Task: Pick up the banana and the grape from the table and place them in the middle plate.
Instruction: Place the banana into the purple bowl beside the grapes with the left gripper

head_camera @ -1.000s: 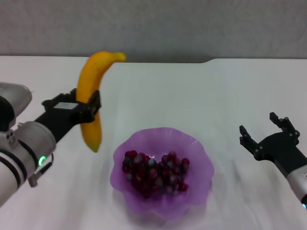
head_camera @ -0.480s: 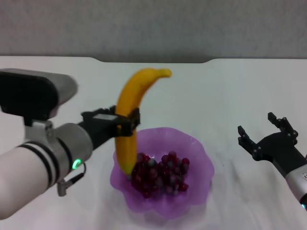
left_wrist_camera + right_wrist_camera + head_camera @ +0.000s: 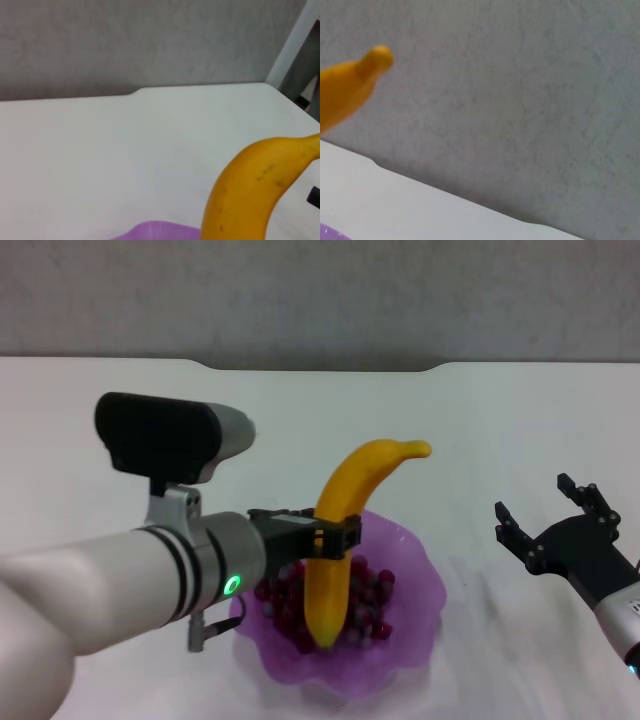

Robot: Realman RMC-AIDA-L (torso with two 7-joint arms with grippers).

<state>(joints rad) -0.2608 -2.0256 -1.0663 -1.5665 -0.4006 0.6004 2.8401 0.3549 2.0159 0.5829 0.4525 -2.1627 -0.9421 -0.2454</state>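
Observation:
My left gripper [image 3: 322, 536] is shut on the yellow-orange banana [image 3: 345, 525], holding it nearly upright over the middle plate [image 3: 415, 625], a translucent purple bowl with a wavy rim. The banana's lower end hangs just above or on the grape [image 3: 372, 600], a dark red bunch lying inside the plate. The left wrist view shows the banana [image 3: 247, 195] close up above the plate's rim [image 3: 155, 231]. In the right wrist view the banana's tip [image 3: 350, 85] shows. My right gripper [image 3: 550, 515] hovers open to the right of the plate, holding nothing.
The white table [image 3: 480, 420] stretches around the plate, its notched far edge [image 3: 320, 368] against a grey wall. My bulky left arm [image 3: 130, 580] reaches across the table's left front.
My left arm has carried the banana rightward and down, from left of the plate to over its middle. The right gripper has stayed put.

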